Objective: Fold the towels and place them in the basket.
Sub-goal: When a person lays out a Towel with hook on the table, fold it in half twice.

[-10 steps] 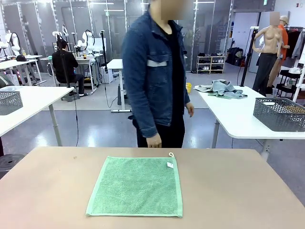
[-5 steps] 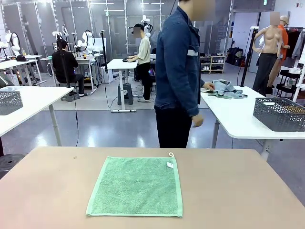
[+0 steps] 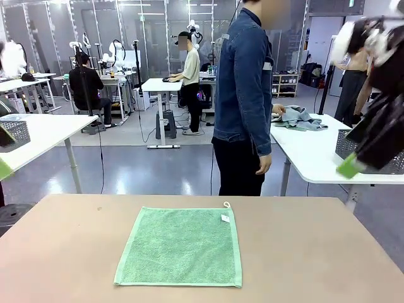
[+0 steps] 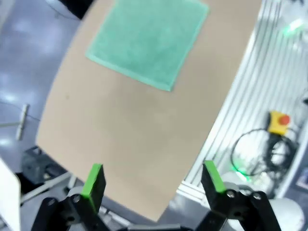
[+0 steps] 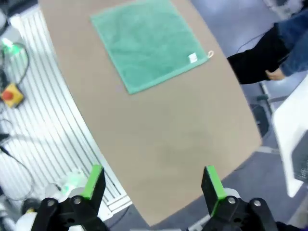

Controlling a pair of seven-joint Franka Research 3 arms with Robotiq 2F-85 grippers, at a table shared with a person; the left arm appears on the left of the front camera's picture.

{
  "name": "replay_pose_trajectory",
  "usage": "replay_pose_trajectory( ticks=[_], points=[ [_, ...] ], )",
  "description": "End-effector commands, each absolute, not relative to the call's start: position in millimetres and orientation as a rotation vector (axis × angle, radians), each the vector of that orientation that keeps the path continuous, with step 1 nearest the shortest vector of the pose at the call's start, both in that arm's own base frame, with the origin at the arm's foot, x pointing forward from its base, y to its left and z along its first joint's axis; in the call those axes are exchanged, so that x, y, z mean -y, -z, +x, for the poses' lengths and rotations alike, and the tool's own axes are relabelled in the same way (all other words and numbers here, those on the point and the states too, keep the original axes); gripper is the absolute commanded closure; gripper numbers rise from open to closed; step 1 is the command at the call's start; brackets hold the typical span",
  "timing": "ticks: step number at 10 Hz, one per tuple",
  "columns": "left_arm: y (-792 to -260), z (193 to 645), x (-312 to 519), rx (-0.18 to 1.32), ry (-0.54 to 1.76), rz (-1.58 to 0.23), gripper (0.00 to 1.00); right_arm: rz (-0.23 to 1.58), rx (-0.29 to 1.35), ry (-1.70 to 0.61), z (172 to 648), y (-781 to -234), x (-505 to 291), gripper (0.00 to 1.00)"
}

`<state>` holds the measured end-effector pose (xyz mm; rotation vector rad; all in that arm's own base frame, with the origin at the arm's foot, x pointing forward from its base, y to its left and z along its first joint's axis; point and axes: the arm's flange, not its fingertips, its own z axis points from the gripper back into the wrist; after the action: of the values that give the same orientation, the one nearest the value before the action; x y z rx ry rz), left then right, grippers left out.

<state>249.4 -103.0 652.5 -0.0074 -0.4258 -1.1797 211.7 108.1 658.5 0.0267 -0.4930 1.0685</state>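
1. The towel [image 3: 180, 246] is mint green terry cloth with a rough, matt nap. A small white cloth label [image 3: 225, 218] sits at its 1 o'clock corner.
2. The bench [image 3: 303, 252] is smooth, matt tan board.
3. The left gripper [image 4: 154, 175] has matt green pads [image 4: 95, 179] on black plastic.
4. The person's jacket [image 3: 246, 82] is blue denim.
5. The floor [image 3: 145, 170] is grey, glossy and reflective.

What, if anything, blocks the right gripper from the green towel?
Likely nothing, so yes: the right gripper hangs open above the table, the green towel lies flat with nothing on it, and the person stands clear.
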Motion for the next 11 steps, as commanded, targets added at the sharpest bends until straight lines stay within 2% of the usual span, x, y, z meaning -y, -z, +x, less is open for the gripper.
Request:
replay_pose_trajectory(
  ticks=[1, 3, 10, 11],
  points=[
    [-622.9, 256.3, 111.2, 0.398, 1.316, 0.035, 0.00, -0.019, 0.420, -1.169, 226.9, -628.0, -123.2, 0.00],
    [-596.2, 256.0, 122.9, 0.363, 1.390, 0.053, 0.00, -0.037, 0.384, -1.189, 234.9, -602.6, -135.6, 0.00],
    [-594.9, 255.4, 126.4, 0.340, 1.368, 0.014, 0.00, -0.019, 0.375, -1.169, 231.2, -604.2, -137.6, 0.00],
    [-580.6, 267.9, 139.0, 0.286, 1.418, -0.020, 0.00, -0.020, 0.313, -1.231, 244.7, -588.4, -152.5, 0.00]
  ],
)
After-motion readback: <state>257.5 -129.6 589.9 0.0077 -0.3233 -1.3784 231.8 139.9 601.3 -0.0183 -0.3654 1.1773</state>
